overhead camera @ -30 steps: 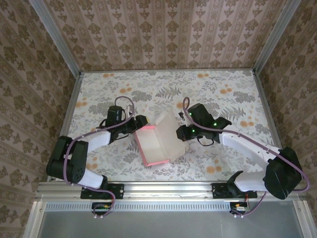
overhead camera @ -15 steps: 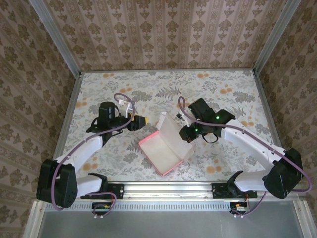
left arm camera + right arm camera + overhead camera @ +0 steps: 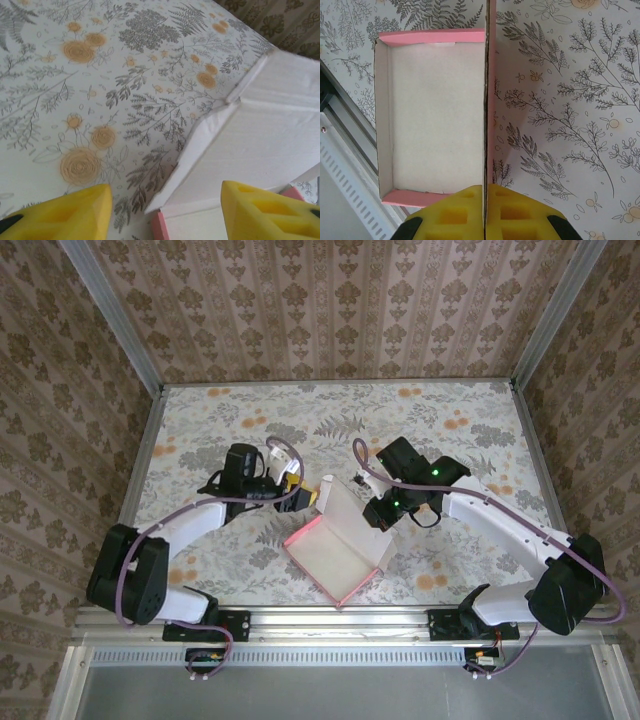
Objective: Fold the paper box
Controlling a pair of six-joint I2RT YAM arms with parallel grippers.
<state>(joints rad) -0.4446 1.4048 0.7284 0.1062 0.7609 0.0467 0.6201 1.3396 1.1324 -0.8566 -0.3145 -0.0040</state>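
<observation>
The right hand [image 3: 485,196] pinches the paper box [image 3: 336,558] wall — floral table [image 3: 455,440] around.

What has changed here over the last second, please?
The left hand backed away from the paper box, then returned, open, to its far-left flap. The box shifted and turned slightly toward the near edge. The right hand stayed shut on the box's upright panel.

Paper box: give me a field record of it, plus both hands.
box: paper box, open tray, off-white inside, pink outside
flap: lid flap raised at the tray's far side
right hand: shut on the upright flap's edge
left hand: open at the flap's end, no contact seen
surface: floral table
</observation>
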